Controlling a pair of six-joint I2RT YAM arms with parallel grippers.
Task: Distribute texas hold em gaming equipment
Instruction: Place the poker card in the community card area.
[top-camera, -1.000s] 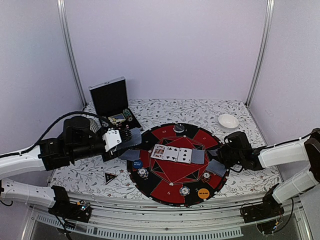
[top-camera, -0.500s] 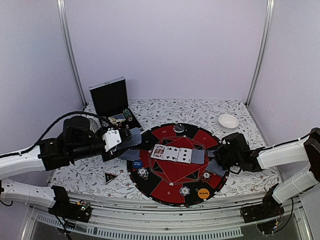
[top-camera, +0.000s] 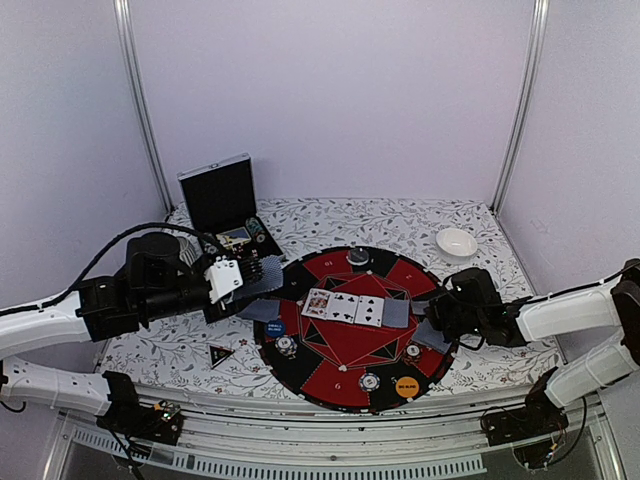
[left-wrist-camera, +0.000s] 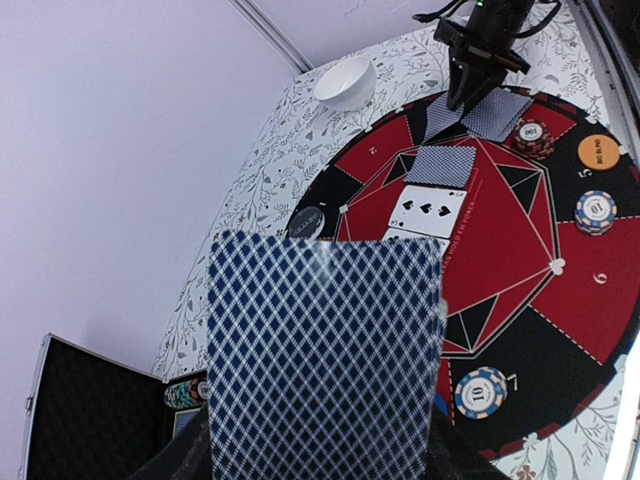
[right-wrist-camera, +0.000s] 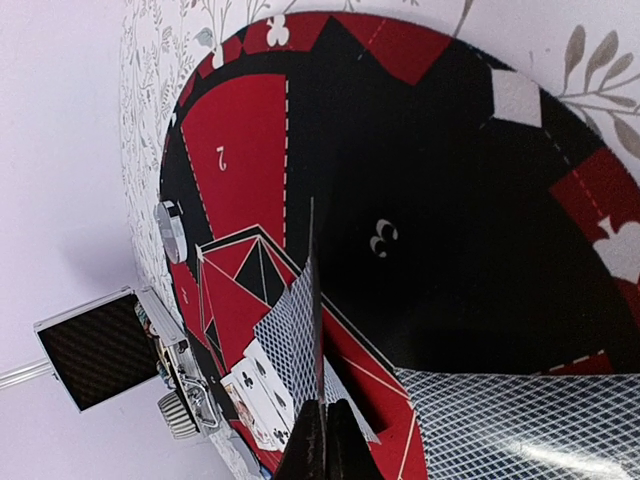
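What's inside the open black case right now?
A row of striped chips and a pale rectangular item show in the case; the left arm covers the rest of its base.

White numerals 2 and 3, plus club, diamond and spade signs, mark the round mat (right-wrist-camera: 450, 200); a blue-striped poker chip (left-wrist-camera: 596, 210) reads 10; a face-up card (left-wrist-camera: 430, 212) shows three spades

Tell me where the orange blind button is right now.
In the top view, the orange blind button lies on the near-right rim of the round mat, just right of a striped chip.
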